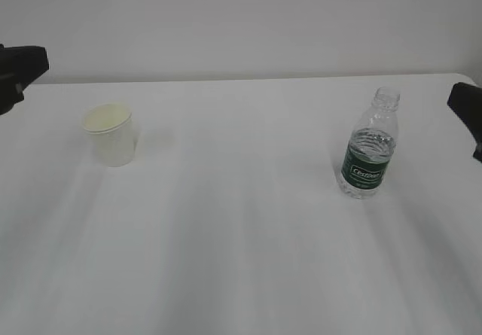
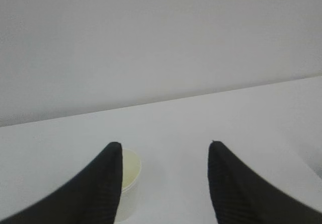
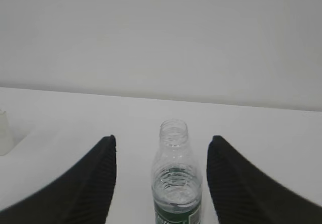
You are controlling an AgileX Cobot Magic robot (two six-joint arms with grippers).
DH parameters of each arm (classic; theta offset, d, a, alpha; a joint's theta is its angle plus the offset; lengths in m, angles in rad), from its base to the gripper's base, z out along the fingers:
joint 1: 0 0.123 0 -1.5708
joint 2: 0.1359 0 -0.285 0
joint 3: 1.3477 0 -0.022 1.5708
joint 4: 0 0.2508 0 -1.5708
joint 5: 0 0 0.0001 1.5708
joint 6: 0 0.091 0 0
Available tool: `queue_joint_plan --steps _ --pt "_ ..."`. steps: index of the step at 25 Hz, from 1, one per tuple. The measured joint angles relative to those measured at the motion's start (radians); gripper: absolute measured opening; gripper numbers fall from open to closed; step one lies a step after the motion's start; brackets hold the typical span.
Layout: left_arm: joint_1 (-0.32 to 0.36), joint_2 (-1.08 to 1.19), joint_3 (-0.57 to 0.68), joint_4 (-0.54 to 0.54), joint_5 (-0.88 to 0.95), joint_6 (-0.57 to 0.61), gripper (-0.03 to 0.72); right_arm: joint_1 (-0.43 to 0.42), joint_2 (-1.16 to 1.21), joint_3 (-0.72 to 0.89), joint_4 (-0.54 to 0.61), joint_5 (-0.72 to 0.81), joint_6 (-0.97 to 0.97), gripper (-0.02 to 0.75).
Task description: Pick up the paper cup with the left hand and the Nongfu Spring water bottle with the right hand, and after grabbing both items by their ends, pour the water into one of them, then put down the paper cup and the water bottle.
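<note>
Right wrist view: bottle [image 3: 176,183] between parted jaws.

Soft, even, slightly dim light, faint streaky shadows across the white table [image 1: 241,260], all 3 views mildly blurred.

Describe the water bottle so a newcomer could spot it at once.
Start from the white table and look to its right side in the exterior view. There the water bottle stands upright. Unlike the short white paper cup opposite, it is taller, clear, uncapped, with a dark green label.
</note>
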Motion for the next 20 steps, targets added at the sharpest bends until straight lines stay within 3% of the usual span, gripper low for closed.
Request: queue_joint_plan --steps 7,12,17,20 --pt "0.0 0.054 0.149 -0.002 -0.247 0.0 0.389 0.0 0.146 0.083 -0.028 -0.314 0.019 0.443" --pt "0.0 0.13 0.222 -0.002 -0.458 0.0 0.389 0.0 0.249 0.125 -0.029 -0.417 -0.038 0.443" --pt "0.0 0.215 0.248 0.02 -0.596 -0.002 0.389 0.0 0.373 0.168 0.014 -0.647 -0.052 0.443" --pt "0.0 0.272 0.248 0.064 -0.646 -0.005 0.389 0.0 0.454 0.176 0.028 -0.673 -0.072 0.444"
